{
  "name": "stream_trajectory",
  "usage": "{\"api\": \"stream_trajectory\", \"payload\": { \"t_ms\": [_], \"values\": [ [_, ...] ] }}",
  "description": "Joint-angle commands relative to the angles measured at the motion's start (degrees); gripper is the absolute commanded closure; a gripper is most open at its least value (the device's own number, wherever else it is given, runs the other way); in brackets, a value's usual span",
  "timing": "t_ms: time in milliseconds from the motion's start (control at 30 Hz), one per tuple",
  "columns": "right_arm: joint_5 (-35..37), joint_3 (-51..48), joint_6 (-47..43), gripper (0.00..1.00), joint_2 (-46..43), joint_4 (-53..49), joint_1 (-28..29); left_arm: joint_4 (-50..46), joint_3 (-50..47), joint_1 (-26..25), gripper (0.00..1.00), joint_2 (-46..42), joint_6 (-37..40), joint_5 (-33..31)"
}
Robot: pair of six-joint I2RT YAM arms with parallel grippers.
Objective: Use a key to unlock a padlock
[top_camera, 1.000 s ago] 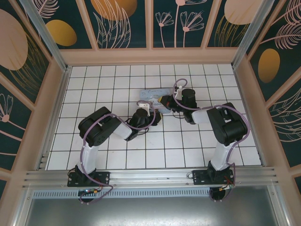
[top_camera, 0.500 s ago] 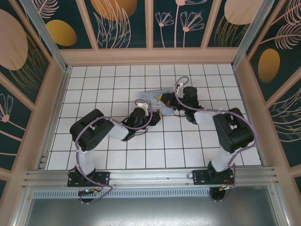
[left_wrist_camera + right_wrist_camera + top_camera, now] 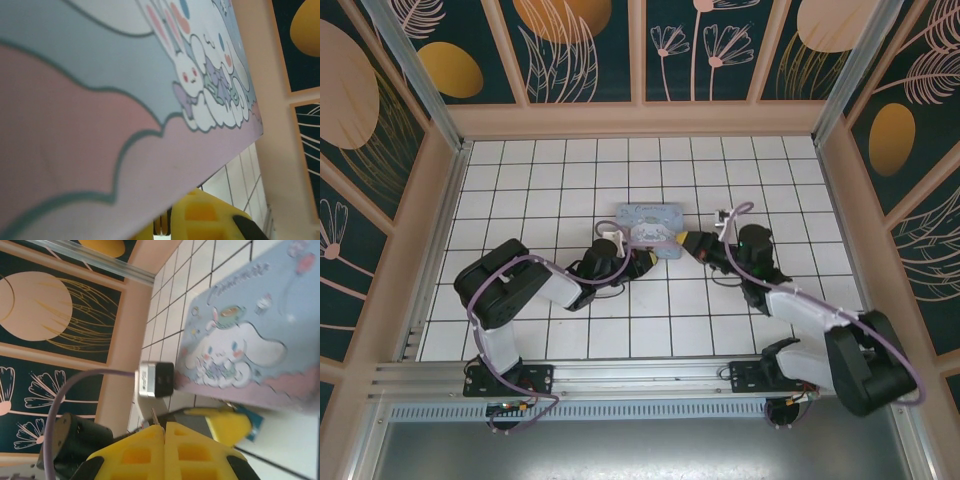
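Padlock (image 3: 251,427): bluish bit, we judge, pinched in nearly closed left tool (image 3: 644,261) at 6 o'clock of cartoon tin (image 3: 650,222) | key (image 3: 155,417) clamped in right tool (image 3: 163,429), tin's 4 o'clock | step: key approach | next: we line tip with keyway, insert, turn

lab enclosure: tiled floor (image 3: 570,320), patterned walls (image 3: 580,50)

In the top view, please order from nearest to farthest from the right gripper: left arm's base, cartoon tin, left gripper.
From the right gripper:
1. cartoon tin, just beside it, leftward.
2. left gripper, farther left, at the tin's near edge.
3. left arm's base, far off, near left.
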Motion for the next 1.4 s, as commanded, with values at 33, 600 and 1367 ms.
{"api": "stream_trajectory", "payload": {
  "t_ms": [33, 600, 1367],
  "values": [
    [0.5, -6.0, 2.9, 1.0, -5.9, -0.2, 0.4, 6.9, -0.8, 0.5, 1.0, -2.6, -5.2, 4.2],
    [-1.0, -11.0, 7.8, 1.0, -1.3, 12.2, 3.6, 12.1, -3.6, 3.1, 1.0, -8.3, -10.3, 12.5],
    [5.7, -7.1, 8.8, 1.0, 5.2, 11.6, 8.4, 16.8, -4.0, 4.7, 1.0, -4.2, -13.1, 16.6]
  ]
}}
